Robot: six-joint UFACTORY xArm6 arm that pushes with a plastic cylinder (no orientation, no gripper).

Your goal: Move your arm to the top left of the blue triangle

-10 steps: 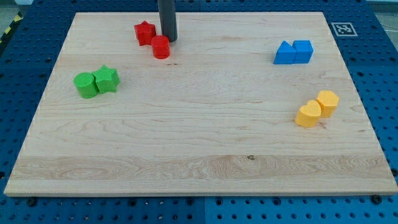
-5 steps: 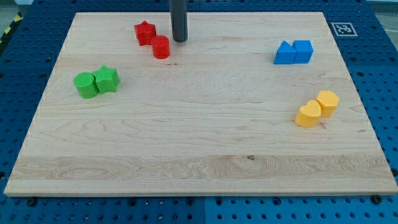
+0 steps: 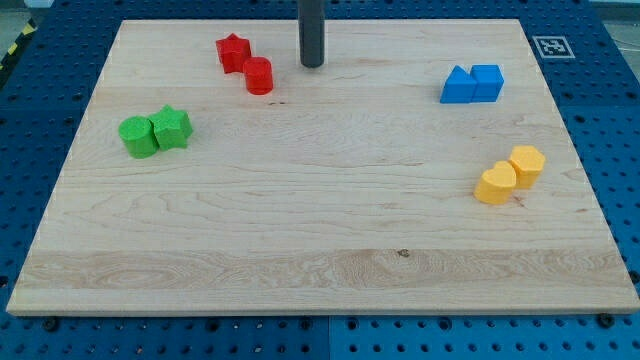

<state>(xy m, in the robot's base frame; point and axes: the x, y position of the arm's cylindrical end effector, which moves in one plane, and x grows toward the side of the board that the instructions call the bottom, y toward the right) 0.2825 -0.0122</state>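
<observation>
Tip (image 3: pixel 312 65) down on pale wooden surface (image 3: pixel 320 230), right of red cylinder block (image 3: pixel 259 76), well left of blue triangle block (image 3: pixel 457 86). No claw fitted; nothing held.

My tip (image 3: pixel 313 65) ends a dark grey rod over a pale wooden board (image 3: pixel 320 260) with light grain. To its left — a red star (image 3: pixel 233 52) and red cylinder (image 3: pixel 259 76). Farther left, two green blocks (image 3: pixel 155 133). To its right, two blue blocks (image 3: pixel 472 84) — below them, two orange-yellow blocks (image 3: pixel 510 174).
</observation>
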